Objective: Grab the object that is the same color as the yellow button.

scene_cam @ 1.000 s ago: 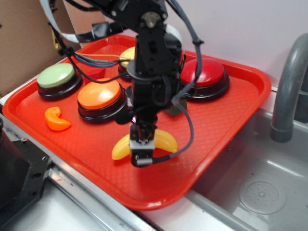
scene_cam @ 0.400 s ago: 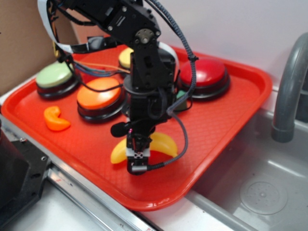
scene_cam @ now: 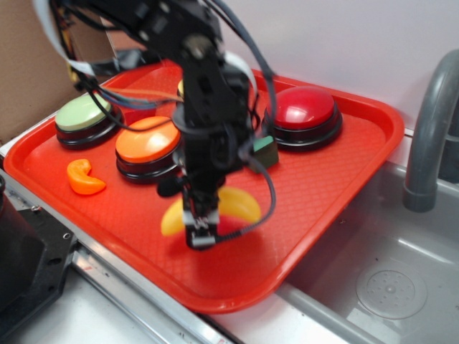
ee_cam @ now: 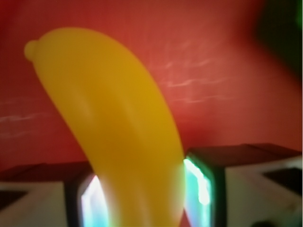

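Observation:
The yellow toy banana (scene_cam: 242, 203) lies near the front of the red tray (scene_cam: 344, 186), partly hidden by my gripper (scene_cam: 200, 231), which reaches down over its middle. In the wrist view the banana (ee_cam: 118, 127) runs between the two fingers of the gripper (ee_cam: 142, 194), and both pads press against its sides, so the gripper is shut on it. The yellow button (scene_cam: 180, 87) shows only as a sliver behind the arm at the back of the tray.
On the tray stand a light green button (scene_cam: 82, 113), an orange button (scene_cam: 147, 140) and a red button (scene_cam: 305, 107). A small orange curved piece (scene_cam: 84, 178) and a dark green block (scene_cam: 267, 152) lie there too. A grey faucet (scene_cam: 430, 129) and sink (scene_cam: 387, 287) are at the right.
The arm has swung slightly left and the gripper has closed in on the banana. The banana has shifted a little left with it.

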Tool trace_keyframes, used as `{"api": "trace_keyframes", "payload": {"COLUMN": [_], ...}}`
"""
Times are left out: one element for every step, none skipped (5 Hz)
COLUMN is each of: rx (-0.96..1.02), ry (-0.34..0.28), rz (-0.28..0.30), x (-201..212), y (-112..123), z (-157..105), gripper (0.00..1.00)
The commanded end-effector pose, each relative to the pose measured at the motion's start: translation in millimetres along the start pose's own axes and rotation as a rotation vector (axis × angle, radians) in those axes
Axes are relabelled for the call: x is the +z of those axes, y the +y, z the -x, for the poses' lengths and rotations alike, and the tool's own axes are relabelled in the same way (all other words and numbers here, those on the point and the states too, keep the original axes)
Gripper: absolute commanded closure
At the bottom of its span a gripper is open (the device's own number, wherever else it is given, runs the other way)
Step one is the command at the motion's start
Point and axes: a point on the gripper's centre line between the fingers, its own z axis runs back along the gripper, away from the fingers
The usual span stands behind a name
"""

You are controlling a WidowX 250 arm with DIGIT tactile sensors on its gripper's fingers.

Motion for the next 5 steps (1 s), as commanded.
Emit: {"api": "trace_keyframes", "payload": {"rx": [0.166, 0.301, 0.439, 0.486, 0.529], "ry": [-0.071, -0.024, 0.026, 0.022, 0.042], "rz": [0.004, 0.023, 0.026, 0.024, 0.019], "x": [100.5, 142.0, 153.3, 161.8, 160.6], "y": [23.8, 34.0, 36.8, 35.3, 37.9], "z": [34.8, 66.1, 92.1, 106.4, 112.5], "gripper": [1.00, 1.00, 1.00, 1.00, 1.00]}}
